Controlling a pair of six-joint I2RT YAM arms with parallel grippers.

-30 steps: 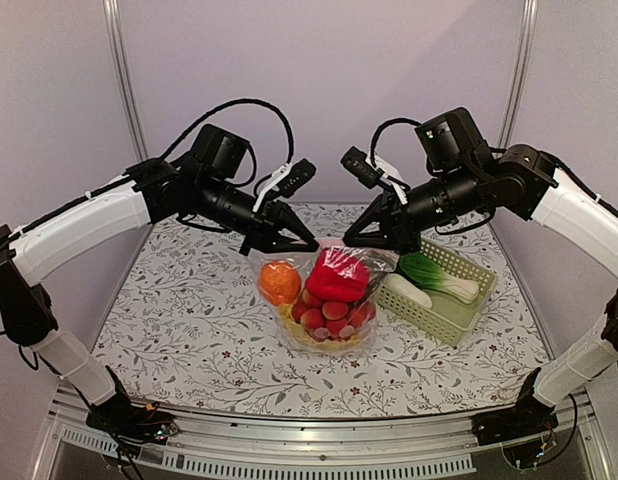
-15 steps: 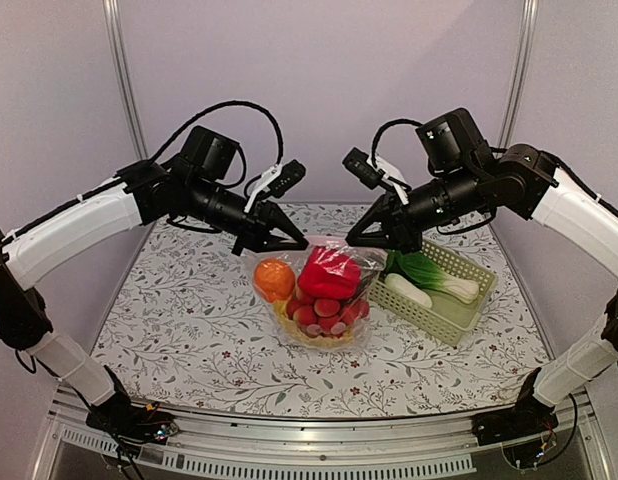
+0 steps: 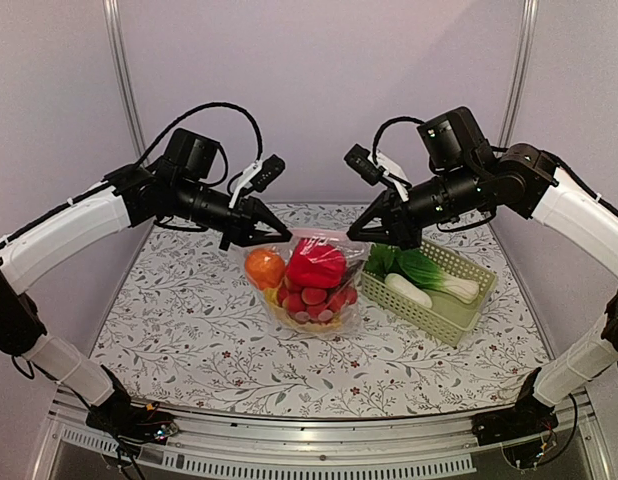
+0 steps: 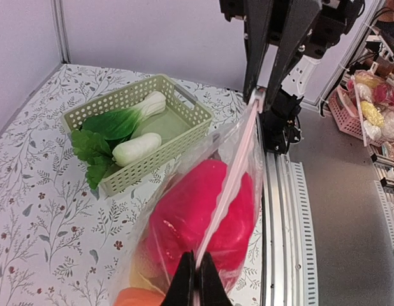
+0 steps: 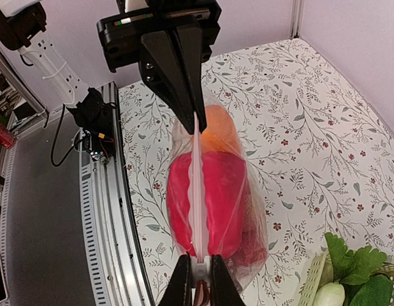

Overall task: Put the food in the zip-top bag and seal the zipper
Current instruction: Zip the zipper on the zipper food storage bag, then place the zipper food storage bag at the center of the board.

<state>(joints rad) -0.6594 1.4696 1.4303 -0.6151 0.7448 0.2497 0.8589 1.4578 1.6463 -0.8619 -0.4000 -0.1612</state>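
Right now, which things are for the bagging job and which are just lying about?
Job: zip-top bag, zipper, orange, big red fruit, small red fruits, left end effector, right end effector.
Lying about: green basket, bok choy and white radish inside it.

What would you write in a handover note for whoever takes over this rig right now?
Grippers: left gripper shut on one end of the zipper; right gripper shut on the other, strip taut between.
The zip-top bag hangs below, holding the orange, red fruit and small red fruits.
Done: that food bagged.
Two leafy vegetables lie in the basket.
To do: check the seal, release.
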